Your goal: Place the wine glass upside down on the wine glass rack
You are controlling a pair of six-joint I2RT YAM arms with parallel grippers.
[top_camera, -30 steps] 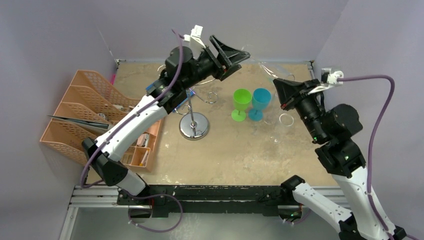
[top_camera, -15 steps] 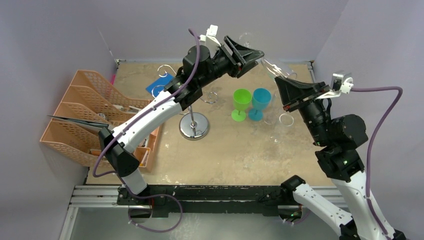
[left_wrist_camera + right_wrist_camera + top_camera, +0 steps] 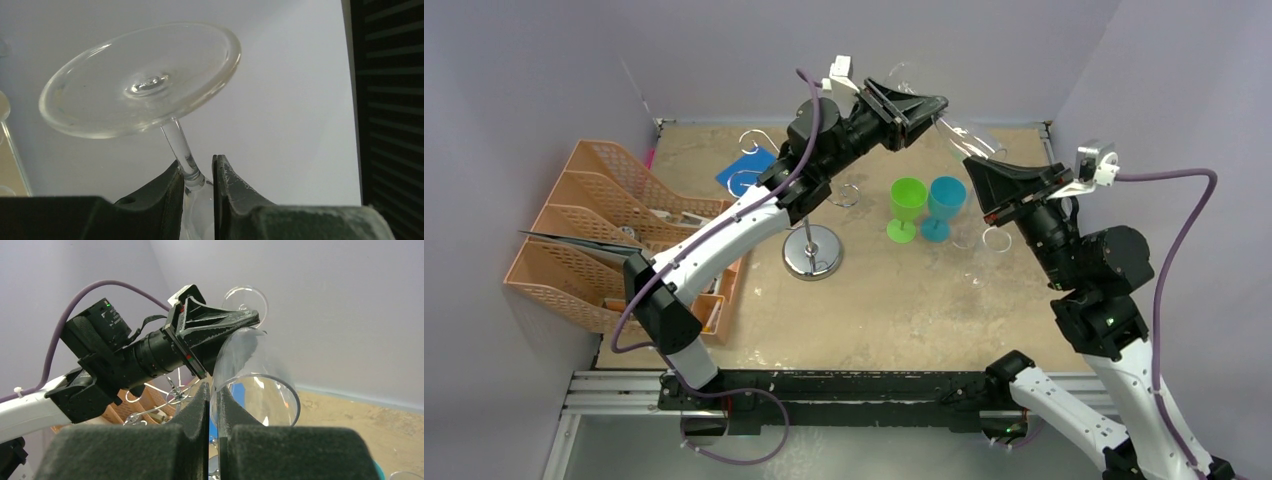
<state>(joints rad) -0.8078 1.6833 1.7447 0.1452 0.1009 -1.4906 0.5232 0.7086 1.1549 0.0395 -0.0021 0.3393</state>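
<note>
While our right gripper (image 3: 212, 391) pinches the wine glass (image 3: 250, 355) rim, our left gripper (image 3: 197, 169) clamps its stem, foot beyond.

The wine glass (image 3: 140, 85) is clear, glossy glass; the wine glass rack (image 3: 811, 252) is shiny chrome wire.

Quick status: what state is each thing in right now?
Wine glass: airborne, tilted, gripped at both ends.
Left gripper: shut on stem.
Right gripper: shut on bowl rim.
Rack: standing upright.
Green cup: upright.
Blue cup: upright.
</note>
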